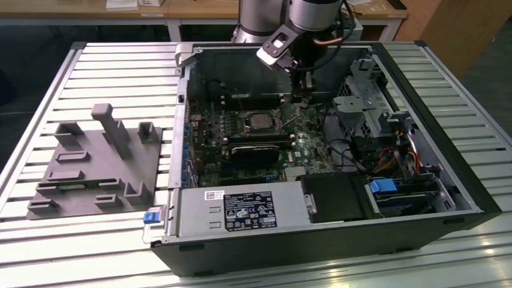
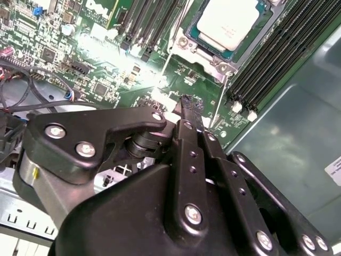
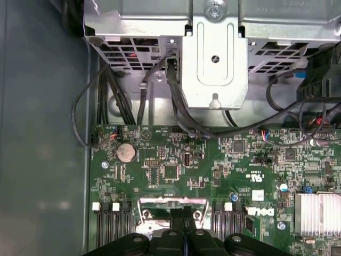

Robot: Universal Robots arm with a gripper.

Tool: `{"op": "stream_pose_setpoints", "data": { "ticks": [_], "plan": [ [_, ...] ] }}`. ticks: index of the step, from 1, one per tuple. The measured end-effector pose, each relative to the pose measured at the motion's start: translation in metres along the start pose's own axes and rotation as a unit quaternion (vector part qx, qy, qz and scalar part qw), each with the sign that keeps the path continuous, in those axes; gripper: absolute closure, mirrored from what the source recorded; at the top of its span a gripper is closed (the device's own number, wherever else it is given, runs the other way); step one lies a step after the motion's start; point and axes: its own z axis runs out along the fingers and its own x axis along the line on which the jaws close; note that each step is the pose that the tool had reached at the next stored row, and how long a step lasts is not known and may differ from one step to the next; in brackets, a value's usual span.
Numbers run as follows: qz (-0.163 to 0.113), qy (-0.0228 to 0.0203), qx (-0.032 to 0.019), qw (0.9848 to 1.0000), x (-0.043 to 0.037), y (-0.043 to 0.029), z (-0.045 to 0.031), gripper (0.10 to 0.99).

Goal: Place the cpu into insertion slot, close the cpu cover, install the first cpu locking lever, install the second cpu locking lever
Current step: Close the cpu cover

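**Exterior view.** Arm (image 1: 288, 18) slanting in from the far edge, wrist tipped downward. Black gripper (image 1: 303, 103) low inside the open computer case (image 1: 452, 180), tips close above the green motherboard (image 1: 210, 129), just to the exterior view's right of the insertion slot (image 1: 244, 118). Jaws pressed together, nothing visible between them. Case lying on its side on a pale slatted table (image 1: 96, 66). Grey moulded fixture (image 1: 92, 162) beside it, toward the exterior view's left. Wooden desks (image 1: 200, 9) beyond. Within the case:
- the cpu (image 1: 261, 120), seated flat in the slot
- a black rectangular block (image 1: 254, 151) near it
- a power supply (image 1: 240, 210) at the near wall
- a blue tab (image 1: 382, 186) in the drive bay, toward the exterior view's right

**Second wrist view.** Black linkage and 2 fingers (image 2: 186, 144) set side against side, tapering to 1 tip over the board.
- Dull silver top of the cpu in its socket, apart from that tip.
- Silvery cpu cover (image 2: 205, 53) lying around it; latching not discernible.
- 2 thin silvery levers slanting off the socket corners: 1 (image 2: 164, 69) clear of the tip, 1 (image 2: 218, 104) just beside it, contact not discernible.
- Long black memory slots (image 2: 277, 48) alongside the socket.

**First wrist view.** Fingertips shut against each other, in front of the socket's silvery frame. Also on view:
- a metal drive cage (image 3: 213, 53)
- black cables (image 3: 176, 106) trailing from it to the board
- a coin battery (image 3: 125, 152)
- a finned heat sink (image 3: 317, 213)
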Motion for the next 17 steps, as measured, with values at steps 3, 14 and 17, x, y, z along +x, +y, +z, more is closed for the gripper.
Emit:
{"op": "stream_pose_setpoints", "data": {
  "ticks": [3, 14, 17],
  "plan": [
    [0.0, 0.0, 0.0, 1.0, 0.0009, 0.0018, 0.0004, 0.98],
    [0.0, -0.0009, 0.0, 1.0, 0.0043, 0.0154, 0.0046, 0.98],
    [0.0, -0.0007, 0.0, 1.0, 0.0061, 0.019, 0.0066, 0.98]
  ]
}}
